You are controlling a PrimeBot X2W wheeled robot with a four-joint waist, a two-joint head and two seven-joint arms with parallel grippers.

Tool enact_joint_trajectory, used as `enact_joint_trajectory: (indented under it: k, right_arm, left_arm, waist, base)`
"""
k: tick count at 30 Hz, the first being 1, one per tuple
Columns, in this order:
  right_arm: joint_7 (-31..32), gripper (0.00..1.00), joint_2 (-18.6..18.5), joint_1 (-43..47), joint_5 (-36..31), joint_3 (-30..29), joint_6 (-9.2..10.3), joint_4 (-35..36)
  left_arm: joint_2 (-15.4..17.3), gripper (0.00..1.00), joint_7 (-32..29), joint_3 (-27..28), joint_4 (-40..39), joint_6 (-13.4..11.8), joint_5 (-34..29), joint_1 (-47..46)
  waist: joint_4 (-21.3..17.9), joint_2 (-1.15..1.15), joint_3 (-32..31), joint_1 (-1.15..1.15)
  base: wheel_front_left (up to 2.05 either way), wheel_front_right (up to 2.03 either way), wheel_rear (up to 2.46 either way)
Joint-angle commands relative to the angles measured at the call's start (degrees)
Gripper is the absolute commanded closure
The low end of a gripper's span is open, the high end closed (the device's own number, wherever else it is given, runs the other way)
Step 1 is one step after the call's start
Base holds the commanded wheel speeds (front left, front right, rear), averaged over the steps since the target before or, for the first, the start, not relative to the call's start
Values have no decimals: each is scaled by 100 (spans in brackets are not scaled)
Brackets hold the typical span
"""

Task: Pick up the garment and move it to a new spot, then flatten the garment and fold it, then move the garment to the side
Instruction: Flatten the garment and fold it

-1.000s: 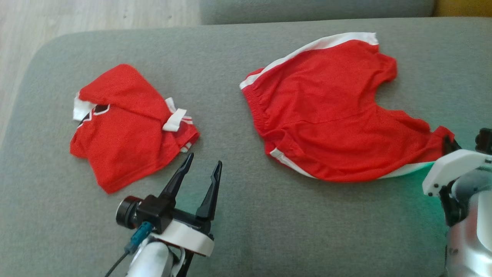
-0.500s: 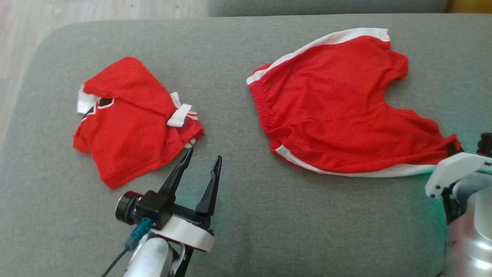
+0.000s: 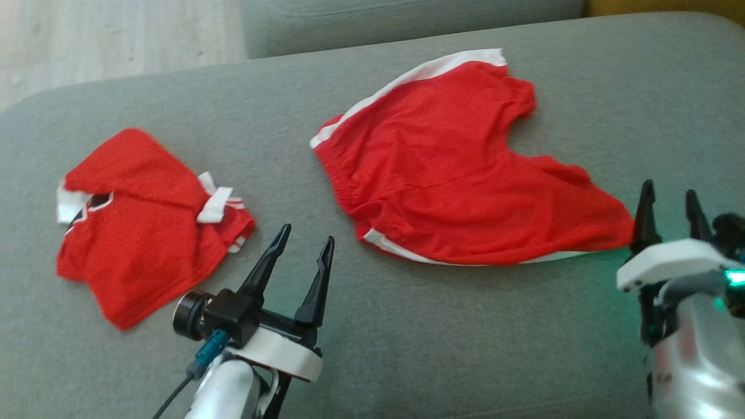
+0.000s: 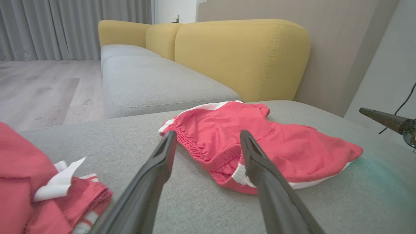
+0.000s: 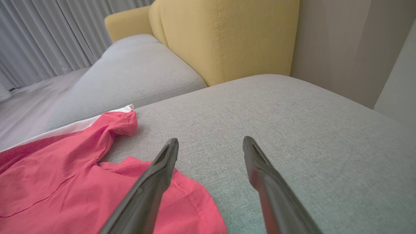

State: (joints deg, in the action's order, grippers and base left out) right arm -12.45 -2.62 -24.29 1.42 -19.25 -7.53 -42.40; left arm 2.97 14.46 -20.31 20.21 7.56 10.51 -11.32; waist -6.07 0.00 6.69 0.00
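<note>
The left gripper (image 3: 308,233) is showing two long black fingers (image 3: 265,263) that are narrowing to thin tips. They are sitting on a black block with a round black cylinder (image 3: 187,314) at its side. A teal connector (image 3: 212,351) with a dark cable (image 3: 174,398) is running below, beside a white collar (image 3: 285,356) and a silver forearm (image 3: 227,396). The right gripper (image 3: 668,189) is showing similar black fingers behind a white plate (image 3: 669,262), and a green light (image 3: 734,277) is glowing there.

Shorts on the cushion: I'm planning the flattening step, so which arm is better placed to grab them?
Probably the right: the right gripper stands open beside the leg hem of the shorts, while the left gripper, also open, has bare cushion before the waistband.
</note>
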Motion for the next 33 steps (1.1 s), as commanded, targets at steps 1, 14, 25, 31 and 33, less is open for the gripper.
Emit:
enact_joint_trajectory:
  k: [1, 14, 25, 31, 33]
  right_arm:
    - [-90, 0, -26, 48, 107, 239, 4, 238]
    - [-253, 0, -26, 1577, 1104, 1643, 4, 2571]
    - [-254, 0, -26, 1729, 1105, 1803, 4, 2910]
    - [-254, 0, -26, 1712, 1118, 1863, 4, 2954]
    - [-254, 0, -26, 1710, 1120, 1865, 4, 2958]
  left_arm:
    - [44, 0, 54, 184, -180, -12, -56, -90]
    - [288, 0, 54, -167, -180, -9, -16, -322]
    - [890, 0, -269, -1433, 540, -8, 504, -1204]
    - [953, 0, -388, -1405, 997, -38, 521, -1488]
    - [949, 0, -389, -1409, 1042, -37, 530, -1519]
  waist:
    - [-114, 0, -33, 0]
    - [-615, 0, 287, 0]
    - [-762, 0, 602, 0]
    - [-836, 0, 680, 0]
    - [-845, 0, 693, 0]
  base:
    - [0, 0, 0]
    - [0, 0, 0]
    - [0, 0, 0]
    - [0, 0, 0]
    - [0, 0, 0]
